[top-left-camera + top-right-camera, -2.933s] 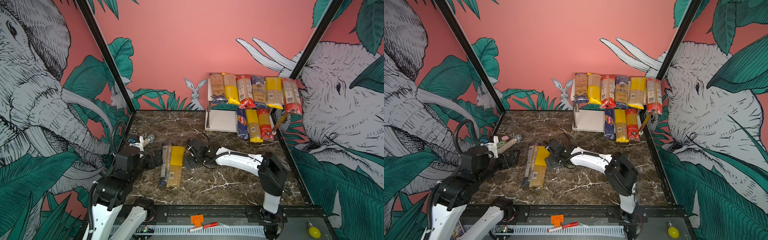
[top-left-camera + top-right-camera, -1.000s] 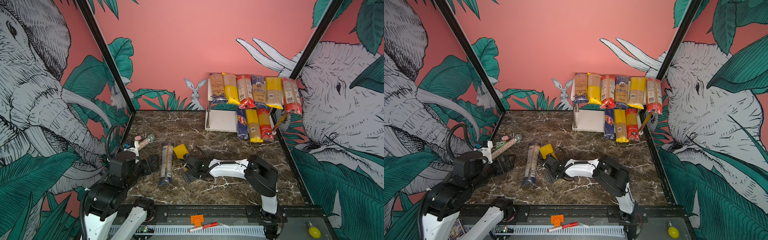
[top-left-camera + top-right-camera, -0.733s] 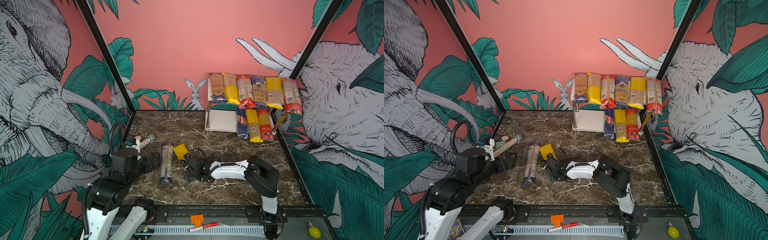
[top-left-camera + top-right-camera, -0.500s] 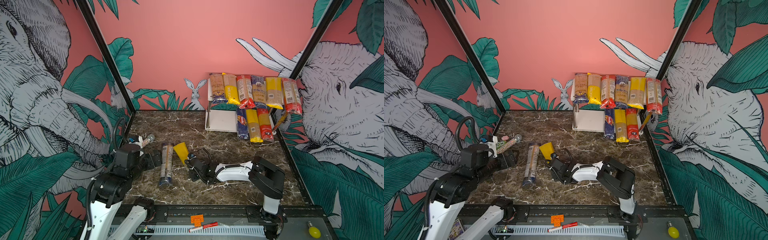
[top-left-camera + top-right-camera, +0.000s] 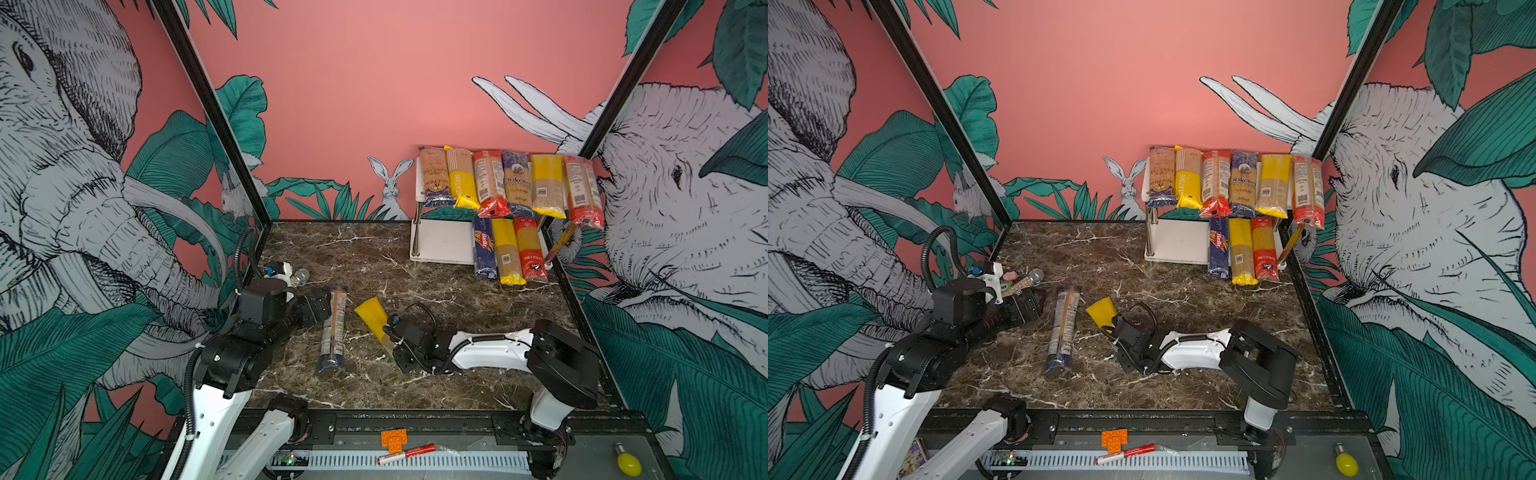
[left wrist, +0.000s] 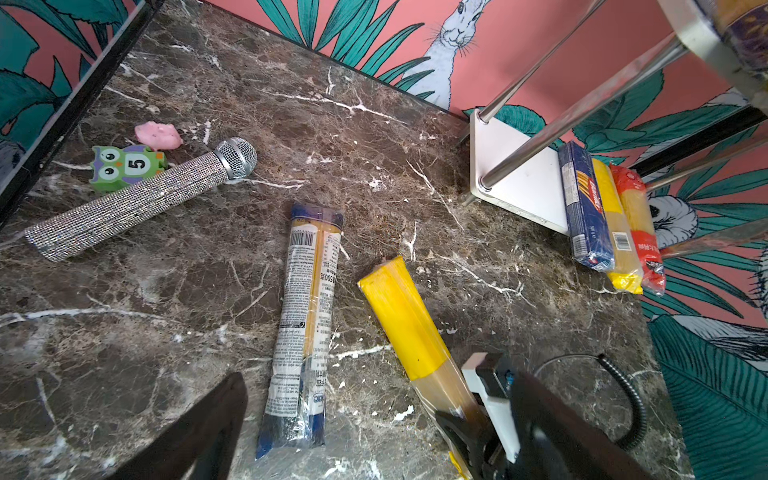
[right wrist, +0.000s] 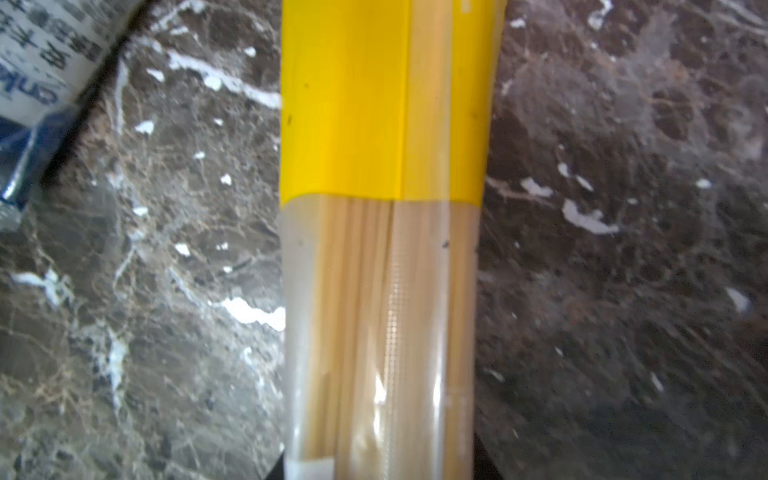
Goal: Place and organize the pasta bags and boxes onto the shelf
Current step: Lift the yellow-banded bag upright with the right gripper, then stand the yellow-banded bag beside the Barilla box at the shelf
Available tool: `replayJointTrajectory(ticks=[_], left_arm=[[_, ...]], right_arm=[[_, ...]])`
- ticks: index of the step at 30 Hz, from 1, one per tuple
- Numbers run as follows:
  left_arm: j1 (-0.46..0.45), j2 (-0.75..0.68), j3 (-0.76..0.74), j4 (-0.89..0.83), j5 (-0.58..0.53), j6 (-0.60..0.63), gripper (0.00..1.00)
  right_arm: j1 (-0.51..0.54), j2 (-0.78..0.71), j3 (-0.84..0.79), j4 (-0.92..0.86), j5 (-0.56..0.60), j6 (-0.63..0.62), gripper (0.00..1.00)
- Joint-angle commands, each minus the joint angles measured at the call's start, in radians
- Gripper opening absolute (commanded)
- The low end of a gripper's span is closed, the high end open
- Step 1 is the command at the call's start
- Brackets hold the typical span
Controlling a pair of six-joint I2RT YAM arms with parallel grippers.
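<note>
My right gripper (image 5: 390, 337) is shut on the clear middle of a yellow-ended pasta bag (image 5: 371, 316), whose yellow end (image 5: 1101, 311) tilts up off the marble. The right wrist view shows this bag (image 7: 386, 124) running straight out between the jaws. A blue-ended bag (image 5: 333, 328) (image 6: 307, 316) lies flat just left of it. My left gripper (image 5: 321, 306) stands open beside that bag's far end, two dark fingers (image 6: 208, 428) in its wrist view. The white shelf (image 5: 440, 245) at the back right holds several packs on top and three below, including a blue Barilla box (image 5: 484, 249).
A glittery microphone (image 6: 137, 199), an owl toy (image 6: 126, 166) and a pink lump (image 6: 158, 135) lie by the left wall. On the front rail are a marker pen (image 5: 407, 452), an orange brick (image 5: 393, 439) and a yellow bulb (image 5: 628, 463).
My right gripper has shut on the yellow-ended bag, its yellow end tipping up. The left gripper has stayed beside the blue-ended bag.
</note>
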Motion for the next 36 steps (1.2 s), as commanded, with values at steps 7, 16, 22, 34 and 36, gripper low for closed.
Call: replayJointTrajectory(ticks=[7,16,22,34,36], left_arm=[[0.005,0.13,-0.004,0.16,0.054,0.005,0.99],[0.006,0.279,0.031,0.278,0.097,0.056,0.99],[0.006,0.367,0.093,0.313,0.116,0.114,0.99],[0.005,0.499,0.234,0.328,0.134,0.238,0.99],[0.006,0.515,0.248,0.333,0.137,0.25,0.99]], right_arm=[[-0.121,-0.232,-0.023,-0.174,0.038,0.005,0.0],[-0.268,-0.327,0.015,-0.244,0.054,-0.001,0.0],[-0.34,-0.32,0.076,-0.274,0.09,-0.016,0.0],[-0.529,-0.166,0.267,-0.2,0.138,-0.065,0.0],[-0.565,-0.121,0.315,-0.181,0.135,-0.077,0.0]])
